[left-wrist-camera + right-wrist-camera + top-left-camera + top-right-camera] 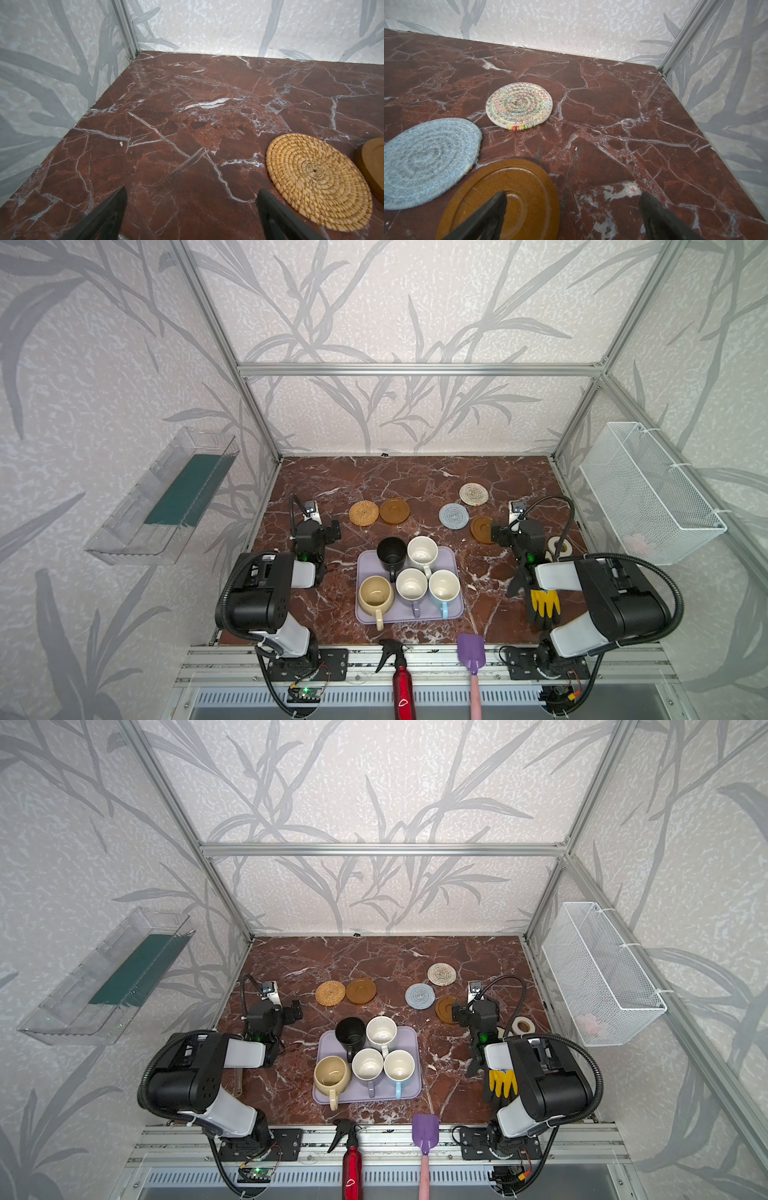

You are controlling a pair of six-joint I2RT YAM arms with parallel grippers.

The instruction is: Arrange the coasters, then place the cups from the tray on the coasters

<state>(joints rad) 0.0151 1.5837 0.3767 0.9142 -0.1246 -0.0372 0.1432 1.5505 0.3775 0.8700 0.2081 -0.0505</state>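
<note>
Left tool [192, 189] and right tool [573, 192] both gape empty; five mismatched cups [422, 549] crowd the lavender tray [397, 615], coasters [364, 513] scattered farther back.

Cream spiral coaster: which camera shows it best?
Right wrist view: the cream spiral coaster lies whole and close, its coloured stitching clear. Both top views show it whole but small. The left wrist view misses it.
</note>
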